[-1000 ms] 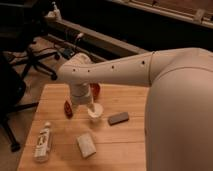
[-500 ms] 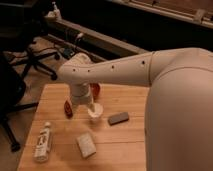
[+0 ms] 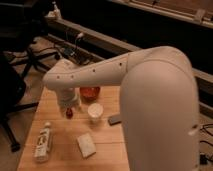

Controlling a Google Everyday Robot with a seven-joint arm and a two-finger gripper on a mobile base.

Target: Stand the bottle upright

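The bottle (image 3: 44, 141) is slim and clear-whitish with a white cap and a pale label. It lies on its side near the front left corner of the wooden table (image 3: 60, 155). My gripper (image 3: 69, 103) hangs at the end of the white arm (image 3: 110, 70), above the table's left middle, just over a small dark-red bottle (image 3: 69, 113). The gripper is behind and to the right of the lying bottle, well apart from it.
A short white cup (image 3: 95, 111) stands mid-table, with an orange-red bowl (image 3: 90, 92) behind it. A pale flat packet (image 3: 86, 145) lies near the front. A dark grey block (image 3: 115, 120) lies by my arm's big white body. An office chair (image 3: 15, 75) stands at the left.
My arm's end has swung left, away from above the white cup, and the orange-red bowl now shows behind the cup. The bottle has not moved.
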